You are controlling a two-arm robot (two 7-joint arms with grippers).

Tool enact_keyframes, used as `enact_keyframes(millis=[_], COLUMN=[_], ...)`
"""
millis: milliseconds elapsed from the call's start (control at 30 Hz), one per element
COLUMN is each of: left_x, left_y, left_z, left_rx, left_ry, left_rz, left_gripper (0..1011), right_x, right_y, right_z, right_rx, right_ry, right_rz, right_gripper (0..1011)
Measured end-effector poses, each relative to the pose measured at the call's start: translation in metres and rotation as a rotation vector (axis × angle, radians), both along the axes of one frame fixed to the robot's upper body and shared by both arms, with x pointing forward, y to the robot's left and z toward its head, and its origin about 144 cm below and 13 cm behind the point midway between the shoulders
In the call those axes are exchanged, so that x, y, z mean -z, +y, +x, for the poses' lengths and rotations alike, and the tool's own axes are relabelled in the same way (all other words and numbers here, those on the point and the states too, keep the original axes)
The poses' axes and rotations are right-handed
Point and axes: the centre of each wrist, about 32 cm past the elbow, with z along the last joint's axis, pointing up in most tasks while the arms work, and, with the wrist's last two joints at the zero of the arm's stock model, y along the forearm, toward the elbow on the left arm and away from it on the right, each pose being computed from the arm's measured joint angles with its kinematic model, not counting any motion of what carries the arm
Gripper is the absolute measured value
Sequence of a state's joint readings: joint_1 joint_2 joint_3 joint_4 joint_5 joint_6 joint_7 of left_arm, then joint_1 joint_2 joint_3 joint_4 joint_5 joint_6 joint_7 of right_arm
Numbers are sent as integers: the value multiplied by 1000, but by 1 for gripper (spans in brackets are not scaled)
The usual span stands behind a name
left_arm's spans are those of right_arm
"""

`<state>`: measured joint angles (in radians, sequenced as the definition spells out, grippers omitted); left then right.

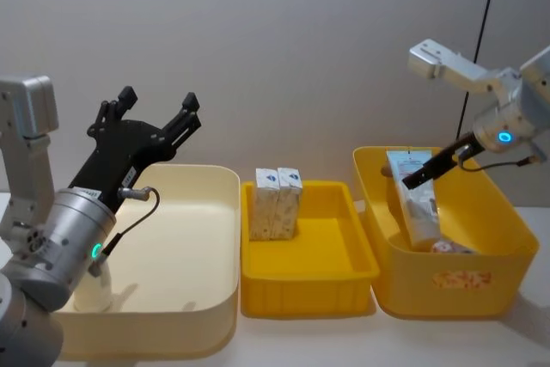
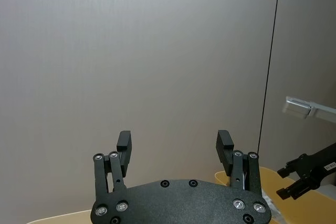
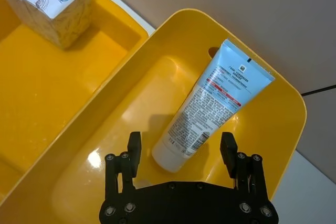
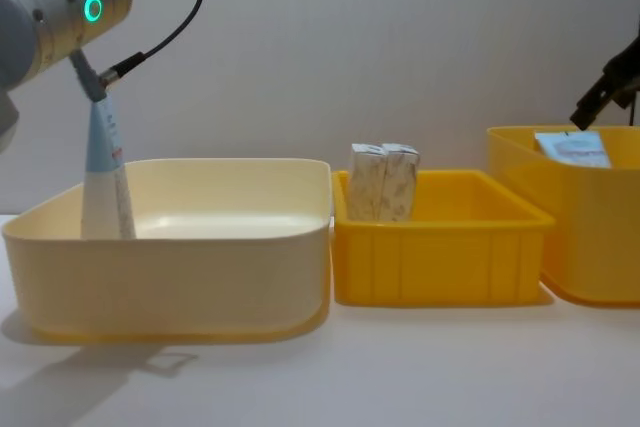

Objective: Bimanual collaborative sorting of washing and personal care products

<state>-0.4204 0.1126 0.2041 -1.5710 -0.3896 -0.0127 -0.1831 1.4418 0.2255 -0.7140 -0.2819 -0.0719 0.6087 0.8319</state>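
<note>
Head view, desk (image 1: 533,333): a pale surface is carrying three tubs in a row before a plain grey wall.
Cream tub (image 1: 215,238): the biggest one is sitting on the robot's left; a squeeze tube (image 4: 103,182) is standing upright inside it, cap down, against its left wall, showing best in the chest view.
Deep yellow tub (image 1: 507,238): this one is standing on the robot's right, just beside the middle tray, and is holding a second blue-and-white tube (image 3: 212,106) that is leaning on its back wall, crimped end up and white cap down on the floor of the tub.
Yellow tray (image 1: 344,285): the shallow one is sitting between the two tubs, with two cartons (image 1: 276,202) standing upright side by side, touching each other, near its back left corner.
Left claw (image 1: 157,112): it is hanging raised above the cream tub, tilted up toward the wall, with its black fingers (image 2: 124,142) spread wide and nothing between them.
Right claw (image 3: 180,153): it is hovering over the deep yellow tub, pointing down at the leaning tube, spread wide with the tube's cap end lying below the gap and no finger touching it.
</note>
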Motion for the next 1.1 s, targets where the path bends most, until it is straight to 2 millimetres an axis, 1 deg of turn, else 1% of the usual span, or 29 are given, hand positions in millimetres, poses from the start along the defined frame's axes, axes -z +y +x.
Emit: enact_keyframes(millis=[133,400,667,933,967,1100], left_x=[0,0,0,0,0,0], left_y=[0,0,0,0,0,0], left_z=[0,0,0,0,0,0], left_rx=[0,0,0,0,0,0], left_ry=[0,0,0,0,0,0], left_rz=[0,0,0,0,0,0], left_gripper=[1003,1003,1003,1002,1003,1003], right_x=[0,-1,-3,-1,-3,-2], right_y=[-1,-3,-4,-4,-2,1], right_z=[1,3,0,-14,-16,-29], right_rx=[1,5,1,-8,-17,-35], right_ry=[18,42,20,-48,-63,-117], right_rz=[-3,-9,-7,-9,-8,-10], right_gripper=[1000,1001,1001,1001,1001,1001])
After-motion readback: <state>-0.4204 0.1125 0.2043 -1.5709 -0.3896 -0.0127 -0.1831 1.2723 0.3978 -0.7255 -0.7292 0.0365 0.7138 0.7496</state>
